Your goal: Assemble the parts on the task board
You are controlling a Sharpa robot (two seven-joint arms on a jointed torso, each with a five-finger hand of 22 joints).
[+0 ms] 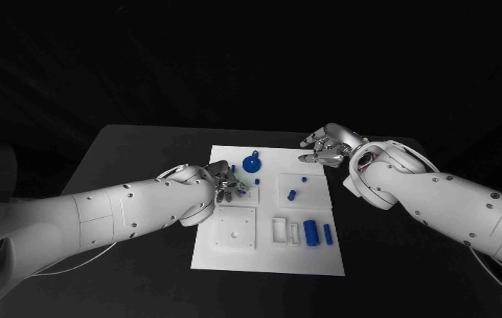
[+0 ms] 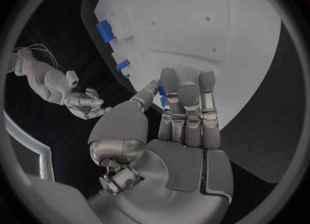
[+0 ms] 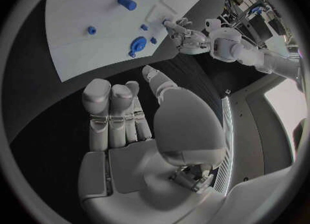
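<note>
Left hand (image 1: 223,182) at the board's (image 1: 262,260) left edge, fingers closing on a small blue part (image 2: 162,90); seating comes next. Right hand (image 1: 326,146) hovers, fingers apart, holding nothing.

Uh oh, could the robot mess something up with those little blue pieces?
Maybe. The left hand has its fingers down among small blue parts at the board's edge, so it might knock one off or pinch it crooked; I can't tell if it holds one. The round blue part sits just beyond those fingers and could get bumped. The right hand hovers open at the board's far corner.
</note>
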